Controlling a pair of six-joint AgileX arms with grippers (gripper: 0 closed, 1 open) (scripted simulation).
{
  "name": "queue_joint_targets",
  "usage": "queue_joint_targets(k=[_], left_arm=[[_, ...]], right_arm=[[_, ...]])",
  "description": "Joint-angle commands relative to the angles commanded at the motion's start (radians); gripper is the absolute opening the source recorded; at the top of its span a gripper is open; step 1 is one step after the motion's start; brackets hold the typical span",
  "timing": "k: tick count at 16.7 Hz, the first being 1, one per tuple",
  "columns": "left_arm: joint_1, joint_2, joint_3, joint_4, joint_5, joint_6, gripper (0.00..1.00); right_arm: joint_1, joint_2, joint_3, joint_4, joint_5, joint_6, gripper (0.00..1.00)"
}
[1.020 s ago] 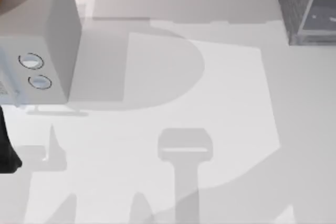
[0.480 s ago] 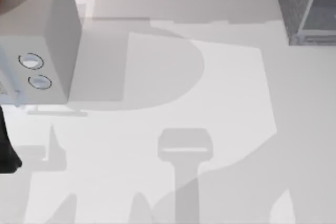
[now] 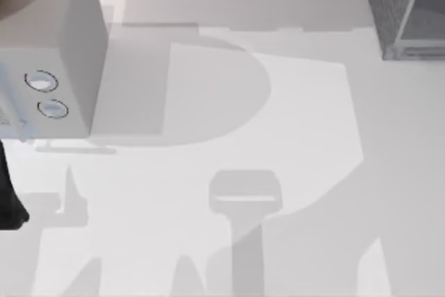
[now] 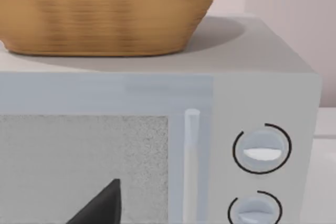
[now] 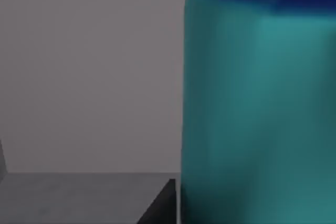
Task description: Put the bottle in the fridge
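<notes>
Pale tabletop (image 3: 292, 123) under crossed shadows, seen from above. Fridge (image 3: 407, 8) pushed into the far right corner, glassy panel turned toward the table, so reachable by the right arm from its own side. Microwave (image 3: 49, 53) set against the left edge, facing the near side.

Teal bottle (image 5: 260, 103) with a dark blue band at its top looms close in the right wrist view, upright, just beside the right gripper (image 5: 160, 205). Probably carried that way to go in standing. Cannot tell whether clamped or merely near, nor how wide the gripper stands. Behind it a plain grey wall over a darker grey ledge; cannot tell whether fridge interior or outside.

Left gripper (image 4: 100, 205) parked facing the microwave door, by the table's left edge, well apart from the fridge and seemingly idle. Opening cannot be told; nothing seen in its hold.

Woven basket (image 4: 105, 11) resting on the microwave's top, out of the way of the table.

Count: one bottle, one fridge, one microwave, one basket, two dials (image 4: 261, 149), one door handle (image 4: 191, 166).
</notes>
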Motion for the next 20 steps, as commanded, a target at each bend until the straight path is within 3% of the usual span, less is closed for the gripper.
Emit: queue_joint_targets(k=[2, 15, 20], left_arm=[[0.0, 0.0, 0.0, 0.0, 0.0, 0.0, 1.0], [0.0, 0.0, 0.0, 0.0, 0.0, 0.0, 1.0], [0.0, 0.0, 0.0, 0.0, 0.0, 0.0, 1.0]], right_arm=[[0.0, 0.0, 0.0, 0.0, 0.0, 0.0, 0.01], [0.0, 0.0, 0.0, 0.0, 0.0, 0.0, 0.98], [0.0, 0.0, 0.0, 0.0, 0.0, 0.0, 1.0]])
